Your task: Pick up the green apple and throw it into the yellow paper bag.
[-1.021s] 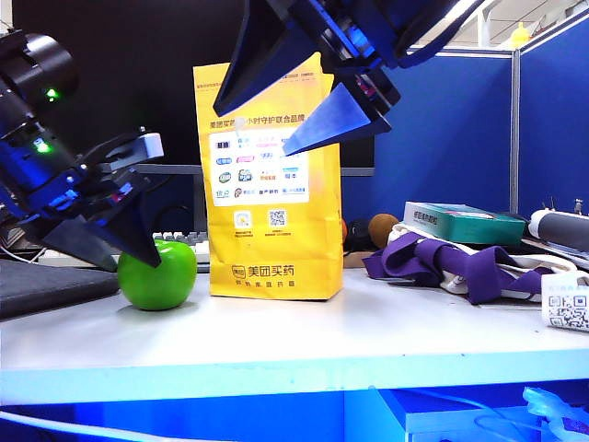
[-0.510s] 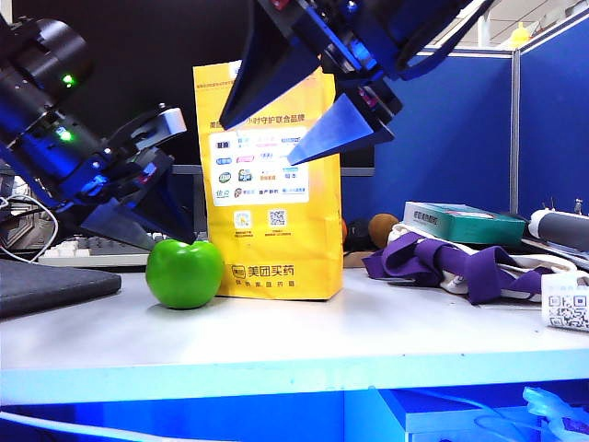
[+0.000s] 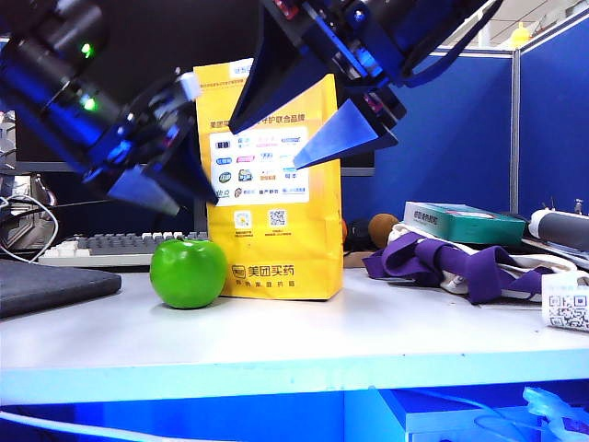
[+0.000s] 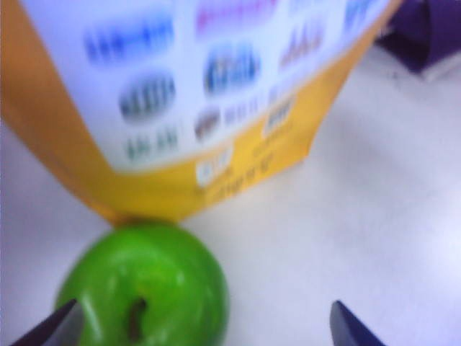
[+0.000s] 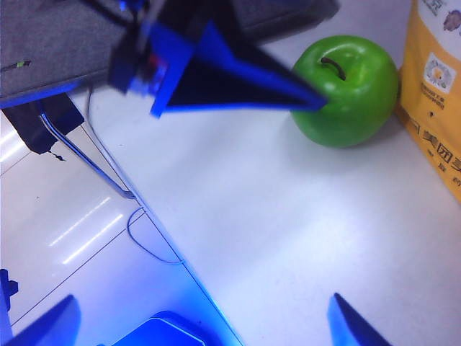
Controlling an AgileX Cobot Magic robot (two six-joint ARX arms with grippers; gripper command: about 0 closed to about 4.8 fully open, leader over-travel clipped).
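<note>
Apple (image 3: 188,273): glossy bright green, dark stem. Bag (image 3: 276,239): yellow, with a white panel of small coloured logos, two QR codes, brown print below. Worktop (image 3: 304,336): pale white-grey. Left pincer (image 3: 170,180) and right pincer (image 3: 308,120): dark blue-black fingers. Box (image 3: 465,223): teal. Cloth (image 3: 442,262): purple and white. Partition (image 3: 451,129): blue.

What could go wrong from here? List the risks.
1. The apple rests against the foot of the paper bag, so the open left gripper coming down may shove the bag or roll the apple away.
2. The open right gripper hangs right by the bag's top and may knock it over.
</note>
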